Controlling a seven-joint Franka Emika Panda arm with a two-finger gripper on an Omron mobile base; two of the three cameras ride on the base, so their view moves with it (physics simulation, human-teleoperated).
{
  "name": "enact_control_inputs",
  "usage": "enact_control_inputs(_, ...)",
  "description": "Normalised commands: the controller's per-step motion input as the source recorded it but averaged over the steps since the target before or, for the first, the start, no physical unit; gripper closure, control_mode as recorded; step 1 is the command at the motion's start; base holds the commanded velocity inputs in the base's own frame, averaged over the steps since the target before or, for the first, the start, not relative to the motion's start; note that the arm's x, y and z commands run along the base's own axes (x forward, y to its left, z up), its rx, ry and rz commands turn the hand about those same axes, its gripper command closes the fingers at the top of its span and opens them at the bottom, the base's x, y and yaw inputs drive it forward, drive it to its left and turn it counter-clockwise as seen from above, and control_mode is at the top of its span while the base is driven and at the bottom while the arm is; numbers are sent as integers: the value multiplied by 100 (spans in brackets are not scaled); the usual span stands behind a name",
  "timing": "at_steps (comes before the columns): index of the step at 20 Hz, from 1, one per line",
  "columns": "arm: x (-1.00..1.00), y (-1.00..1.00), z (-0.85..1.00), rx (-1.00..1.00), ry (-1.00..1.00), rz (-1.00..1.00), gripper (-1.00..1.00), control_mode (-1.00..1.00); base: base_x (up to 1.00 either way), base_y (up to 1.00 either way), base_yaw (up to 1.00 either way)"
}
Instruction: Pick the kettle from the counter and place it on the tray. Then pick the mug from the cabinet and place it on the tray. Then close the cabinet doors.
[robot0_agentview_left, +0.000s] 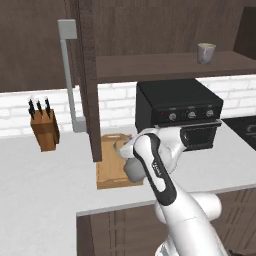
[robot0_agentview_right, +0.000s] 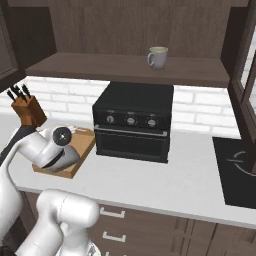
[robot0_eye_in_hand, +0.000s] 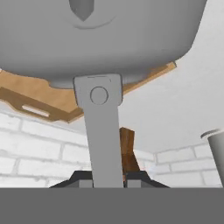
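Kettle (robot0_eye_in_hand: 100, 35) hangs by its handle (robot0_eye_in_hand: 101, 131), pinched between the fingers (robot0_eye_in_hand: 83, 178), over the wooden tray (robot0_agentview_left: 117, 172) on the tabletop (robot0_agentview_left: 40, 185) — lower it straight, keep it level, land the base inside the tray's rim, and release only once it sits flat; the mug (robot0_agentview_right: 158, 57) waits on the cabinet shelf (robot0_agentview_right: 100, 67)

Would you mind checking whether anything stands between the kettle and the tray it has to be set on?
Nothing visible does. In the hand view the gripper is closed on the kettle's handle, and the kettle hangs directly over the wooden tray. The knife block and the oven stand off to either side.
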Motion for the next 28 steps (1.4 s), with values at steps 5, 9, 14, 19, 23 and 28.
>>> enact_control_inputs(5, 47, 31, 7, 1, 0, 0, 100, -100, 0, 0, 0)
enact_control_inputs(9, 52, 6, 19, 2, 0, 3, 100, -100, 0, 0, 0)
enact_control_inputs(14, 44, 0, 21, 2, 2, 6, 100, -100, 0, 0, 0)
enact_control_inputs(19, 56, 2, 0, 5, 3, 6, 100, -100, 0, 0, 0)
enact_control_inputs(23, 56, 8, -7, 7, 3, 5, 100, -100, 0, 0, 0)
enact_control_inputs(28, 48, 10, -5, 7, 0, 4, 100, -100, 0, 0, 0)
